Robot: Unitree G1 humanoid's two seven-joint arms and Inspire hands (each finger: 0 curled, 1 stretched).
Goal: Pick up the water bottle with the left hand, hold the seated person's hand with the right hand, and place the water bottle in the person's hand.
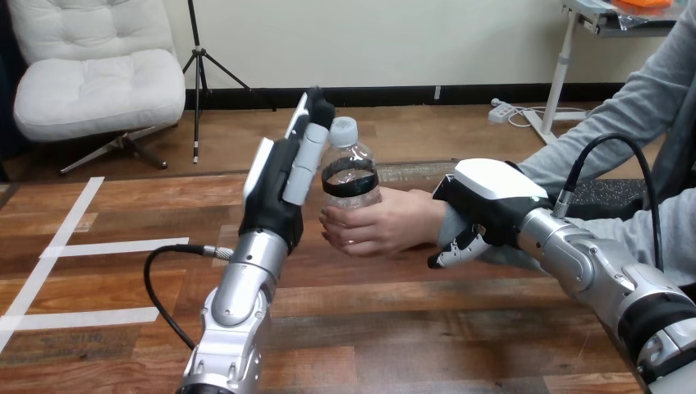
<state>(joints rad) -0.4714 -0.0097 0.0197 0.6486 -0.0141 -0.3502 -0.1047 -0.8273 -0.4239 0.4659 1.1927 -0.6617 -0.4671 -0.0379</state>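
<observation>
Nearest the camera, the robot's left arm rises from the bottom edge over the wooden table, and its right arm comes in from the lower right corner. The left hand stands upright with its white back towards the left and its fingers straight and pointing up, not wrapped round anything. They stand right against the left side of the water bottle; whether they actually touch it cannot be told. To the right, the right hand lies palm down over the person's wrist, with its thumb pointing down and to the left in front of the sleeve, not gripping the wrist. Between the two robot hands, the person's hand reaches in from the right and wraps round the lower part of the bottle. The bottle is clear plastic and stands upright, with a black band round its middle and a white cap on top. The cap is level with the left hand's fingertips. Behind the right hand, the person's grey sleeve runs back towards the right edge.
</observation>
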